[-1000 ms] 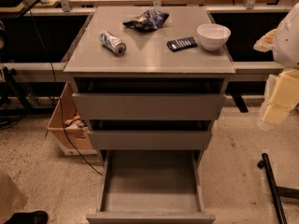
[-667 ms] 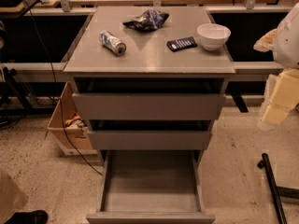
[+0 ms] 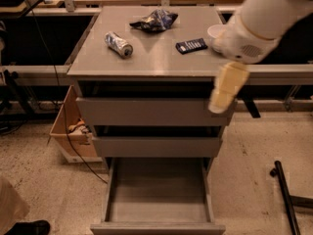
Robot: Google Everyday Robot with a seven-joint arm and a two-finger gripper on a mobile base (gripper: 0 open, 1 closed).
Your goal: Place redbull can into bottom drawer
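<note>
The redbull can (image 3: 119, 44) lies on its side on the left part of the grey cabinet top (image 3: 151, 58). The bottom drawer (image 3: 157, 227) is pulled out and its inside shows nothing in it. The two shallower drawers above it stand slightly out. My gripper (image 3: 225, 89) hangs above the cabinet's right front corner. It is well to the right of the can and holds nothing that I can see.
A dark blue snack bag (image 3: 155, 19) and a black snack bar lie on the cabinet top. A white bowl (image 3: 214, 31) is mostly hidden behind my arm. A cardboard box (image 3: 66, 131) stands left of the cabinet. A black stand leg (image 3: 287, 199) lies on the floor at right.
My arm and gripper have swung left from the right edge of the view to above the cabinet's right front corner, now covering most of the bowl. The can has not moved.
</note>
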